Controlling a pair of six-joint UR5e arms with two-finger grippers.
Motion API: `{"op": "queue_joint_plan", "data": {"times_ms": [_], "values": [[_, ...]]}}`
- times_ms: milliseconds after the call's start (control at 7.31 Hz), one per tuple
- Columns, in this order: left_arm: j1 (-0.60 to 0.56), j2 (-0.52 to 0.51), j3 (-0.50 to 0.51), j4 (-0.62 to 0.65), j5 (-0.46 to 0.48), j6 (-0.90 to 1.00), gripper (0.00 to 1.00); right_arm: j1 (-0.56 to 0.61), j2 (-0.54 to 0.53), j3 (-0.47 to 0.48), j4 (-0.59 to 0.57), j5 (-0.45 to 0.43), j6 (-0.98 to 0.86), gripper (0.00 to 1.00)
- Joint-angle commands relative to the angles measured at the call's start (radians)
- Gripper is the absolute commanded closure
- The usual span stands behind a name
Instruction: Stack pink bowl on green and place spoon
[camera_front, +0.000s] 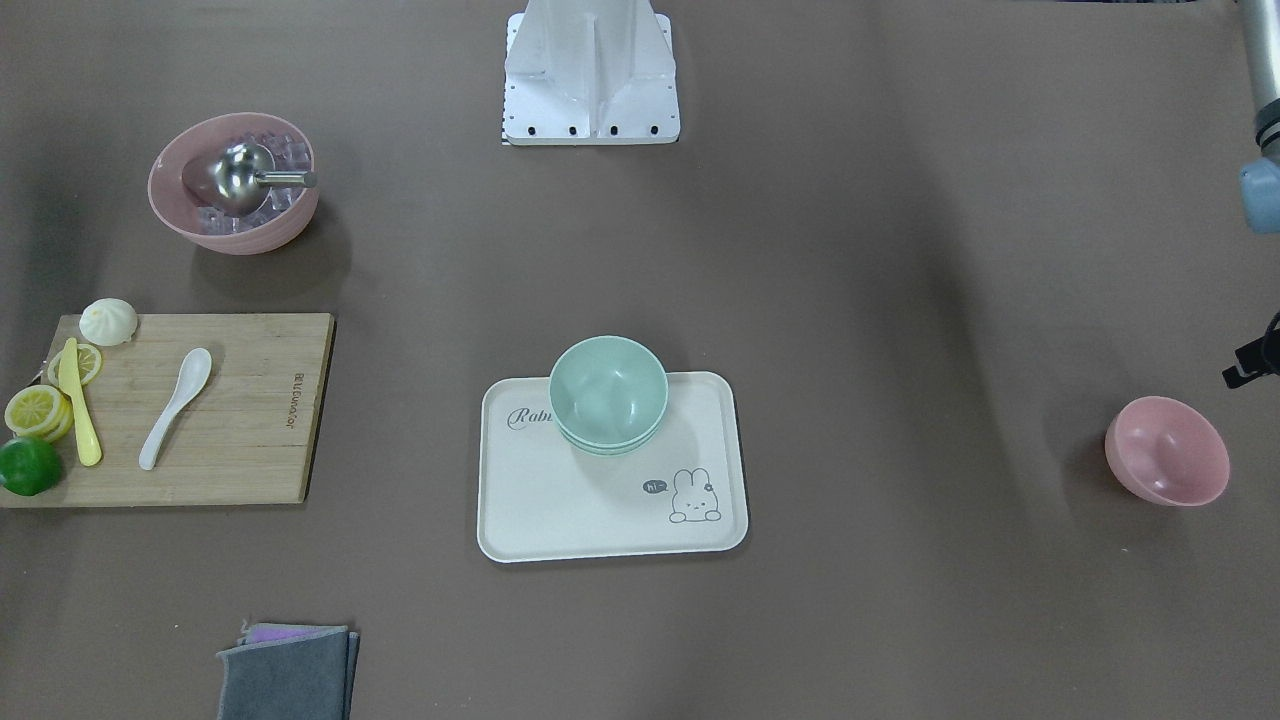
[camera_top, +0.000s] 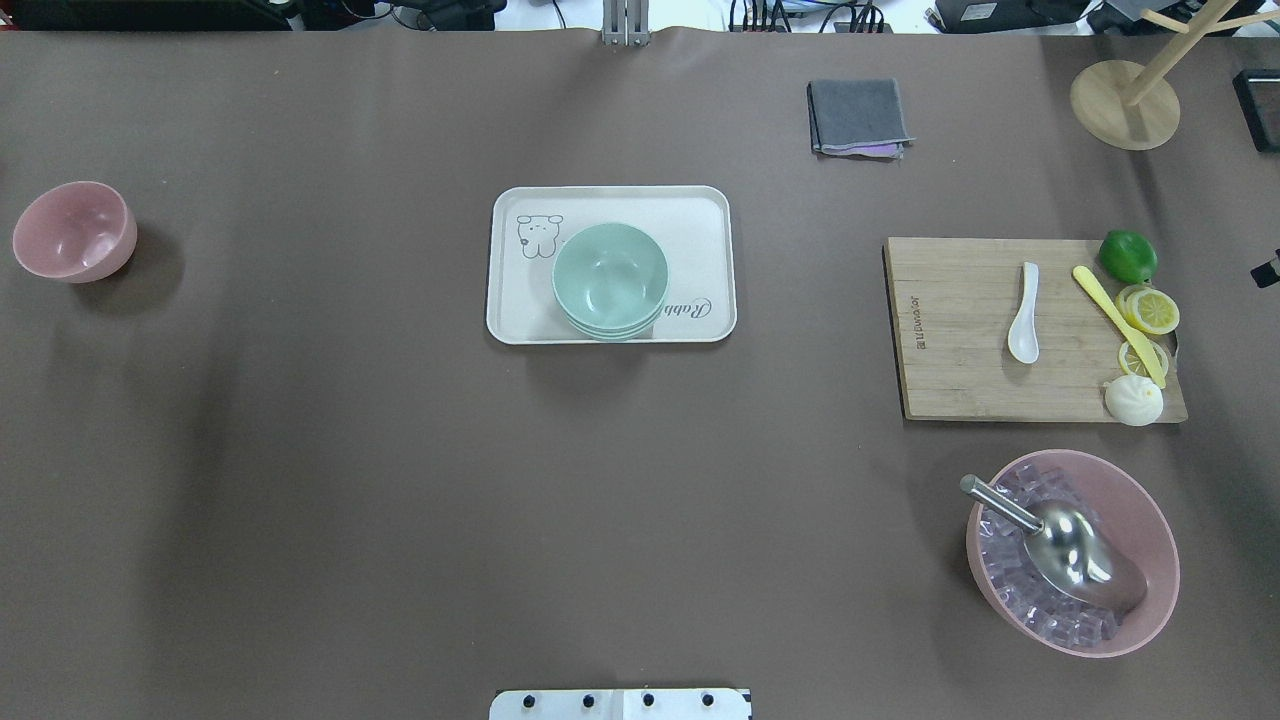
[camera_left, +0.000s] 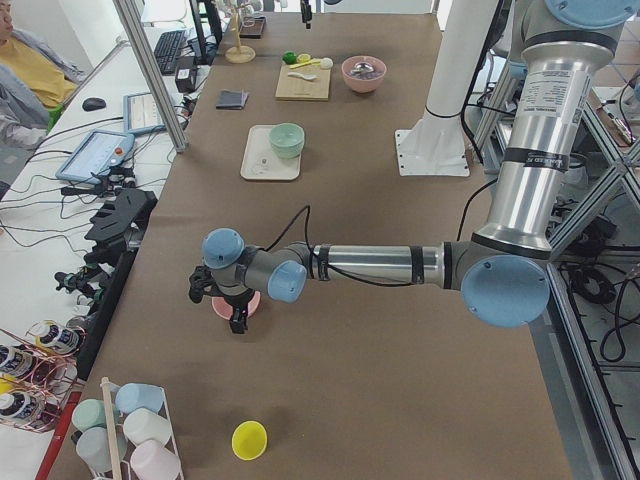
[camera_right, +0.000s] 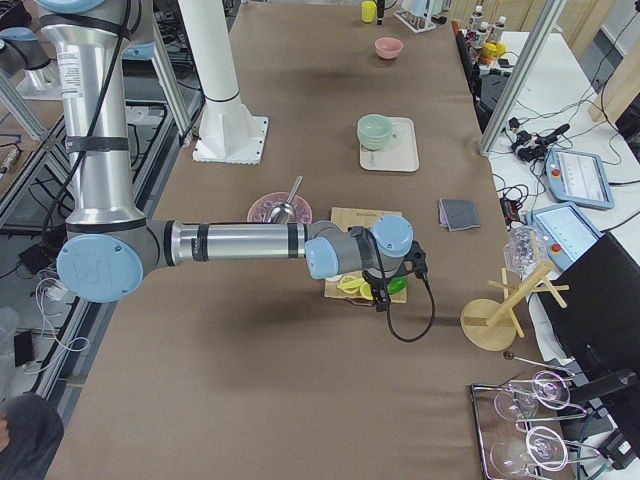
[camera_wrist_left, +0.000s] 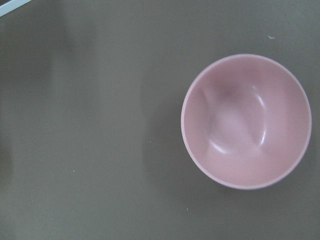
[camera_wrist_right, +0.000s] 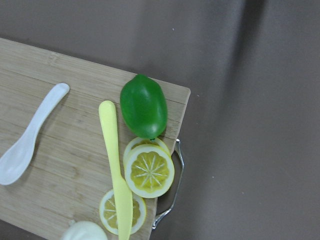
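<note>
The small pink bowl (camera_front: 1167, 450) stands empty and upright on the table at the robot's far left; it also shows in the overhead view (camera_top: 74, 230) and the left wrist view (camera_wrist_left: 246, 121). The green bowls (camera_front: 608, 393) are stacked on the cream tray (camera_front: 560, 520) at the table's middle. The white spoon (camera_top: 1025, 312) lies on the wooden cutting board (camera_top: 960, 390). My left gripper (camera_left: 238, 316) hangs above the pink bowl. My right gripper (camera_right: 381, 298) hangs above the board's lime end. Both grippers are open.
On the board lie a lime (camera_wrist_right: 143, 106), lemon slices (camera_wrist_right: 149, 171), a yellow knife (camera_wrist_right: 116, 165) and a white bun (camera_top: 1134, 400). A large pink bowl (camera_top: 1150, 500) holds ice and a metal scoop (camera_top: 1070, 545). Folded grey cloths (camera_top: 858, 115) and a wooden stand (camera_top: 1125, 105) sit at the far edge.
</note>
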Motion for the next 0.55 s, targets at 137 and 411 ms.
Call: {"op": "queue_joint_plan", "data": {"times_ms": [137, 411], "values": [[0.094, -0.052, 0.114, -0.097, 0.05, -0.058, 0.09, -0.097, 0.002, 0.015, 0.139, 0.002, 0.251, 0.0], [0.094, -0.058, 0.135, -0.097, 0.05, -0.058, 0.4, -0.112, 0.008, 0.018, 0.158, -0.076, 0.251, 0.0]]}}
